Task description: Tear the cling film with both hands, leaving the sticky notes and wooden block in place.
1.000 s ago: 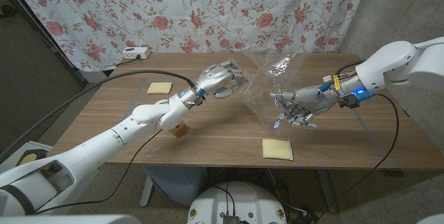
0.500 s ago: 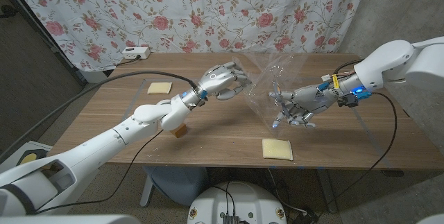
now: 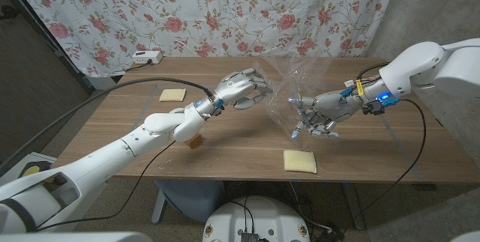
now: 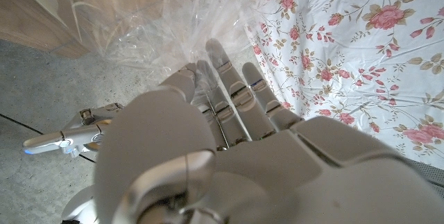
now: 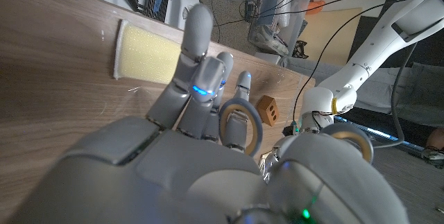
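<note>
Now the left hand (image 3: 241,91) is raised above the table (image 3: 225,144), its fingers curled onto one side of the film (image 3: 281,92); the left wrist view shows crinkled clear film bunched right at the fingertips (image 4: 215,61), so it appears to pinch an edge there. Across from it the right hand (image 3: 315,113) is also lifted, fingers partly curled, with the film's other side bunched against it; I judge it to be gripping the scissors, not the film, though the exact pinch is hard to make out.

Between the two hands the film hangs as a loose, near-upright sheet, well clear of the tabletop, its span running roughly left to right from one hand to the other. That line is what the coming cut turns on: the left hand holds the film at one end of it, and the right hand brings the scissors to the film from the other. Neither hand is nearer; only the left holds the film.

Down on the table, one pad of notes (image 3: 300,161) lies on the near side below the right hand, another pad (image 3: 172,94) lies beyond the left arm, and the block (image 3: 196,140) sits just under the left forearm, all apart from the film.
</note>
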### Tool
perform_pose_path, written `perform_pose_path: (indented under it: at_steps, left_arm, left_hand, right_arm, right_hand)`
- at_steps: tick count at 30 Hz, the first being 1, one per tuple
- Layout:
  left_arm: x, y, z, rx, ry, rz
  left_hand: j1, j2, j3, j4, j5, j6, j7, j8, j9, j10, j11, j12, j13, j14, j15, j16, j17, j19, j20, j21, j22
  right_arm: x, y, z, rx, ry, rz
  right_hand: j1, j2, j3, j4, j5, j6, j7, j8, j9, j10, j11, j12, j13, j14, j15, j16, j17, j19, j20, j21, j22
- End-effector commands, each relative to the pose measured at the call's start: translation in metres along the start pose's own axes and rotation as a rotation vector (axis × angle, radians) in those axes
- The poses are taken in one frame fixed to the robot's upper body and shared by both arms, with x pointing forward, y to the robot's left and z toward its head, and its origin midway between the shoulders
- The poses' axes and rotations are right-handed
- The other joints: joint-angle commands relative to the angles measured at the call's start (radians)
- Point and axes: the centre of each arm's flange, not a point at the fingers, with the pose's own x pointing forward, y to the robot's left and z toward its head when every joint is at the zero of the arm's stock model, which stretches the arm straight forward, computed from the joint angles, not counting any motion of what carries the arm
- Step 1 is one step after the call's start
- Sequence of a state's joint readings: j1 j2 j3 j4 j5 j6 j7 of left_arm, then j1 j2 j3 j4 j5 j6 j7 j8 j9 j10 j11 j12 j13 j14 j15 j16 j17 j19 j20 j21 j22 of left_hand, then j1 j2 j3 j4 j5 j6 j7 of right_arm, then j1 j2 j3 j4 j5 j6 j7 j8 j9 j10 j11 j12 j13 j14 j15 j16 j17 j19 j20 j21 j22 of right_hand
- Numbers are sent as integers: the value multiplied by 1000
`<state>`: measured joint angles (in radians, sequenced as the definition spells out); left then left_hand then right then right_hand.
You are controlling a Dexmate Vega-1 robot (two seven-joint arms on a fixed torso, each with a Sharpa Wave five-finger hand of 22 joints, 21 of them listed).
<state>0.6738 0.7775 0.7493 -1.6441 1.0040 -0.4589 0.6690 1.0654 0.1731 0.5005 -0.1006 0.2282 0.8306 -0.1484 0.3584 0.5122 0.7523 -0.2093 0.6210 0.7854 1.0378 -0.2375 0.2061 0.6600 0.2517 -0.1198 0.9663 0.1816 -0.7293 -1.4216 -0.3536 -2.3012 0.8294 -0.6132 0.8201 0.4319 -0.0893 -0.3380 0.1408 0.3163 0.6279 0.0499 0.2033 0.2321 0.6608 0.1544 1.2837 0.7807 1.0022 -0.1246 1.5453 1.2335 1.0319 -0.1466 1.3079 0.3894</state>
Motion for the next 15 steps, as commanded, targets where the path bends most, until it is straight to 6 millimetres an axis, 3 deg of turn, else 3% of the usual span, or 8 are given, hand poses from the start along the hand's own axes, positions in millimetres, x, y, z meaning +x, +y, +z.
perform_pose_path:
  at_steps: [1, 15]
  left_arm:
    - [-5, 2, 3, 7, -26, -5]
    - [-15, 5, 7, 31, -55, -27]
  left_hand:
    - [-11, -3, 8, -1, -3, 8, 4, 0, 5, 8, 1, 1, 4, 2, 2, -3, 1, -2, -4, 8, 1]
    - [-12, -3, 8, -1, -2, 8, 6, -2, 5, 9, 1, 1, 7, 3, 2, -3, 1, -2, -5, 9, 1]
  right_arm:
    - [14, 3, 4, -9, 29, 57]
    - [26, 3, 11, -19, 73, 98]
  right_hand:
    - [4, -9, 1, -3, 9, -133, 137, 1, 0, 118, -98, 3, 6, -43, -63, -1, 2, 19, -73, -5, 4]
    - [-3, -13, 3, 0, 25, -137, 136, 5, -4, 117, -100, 3, 3, -41, -63, -1, 2, 20, -73, -10, 2]
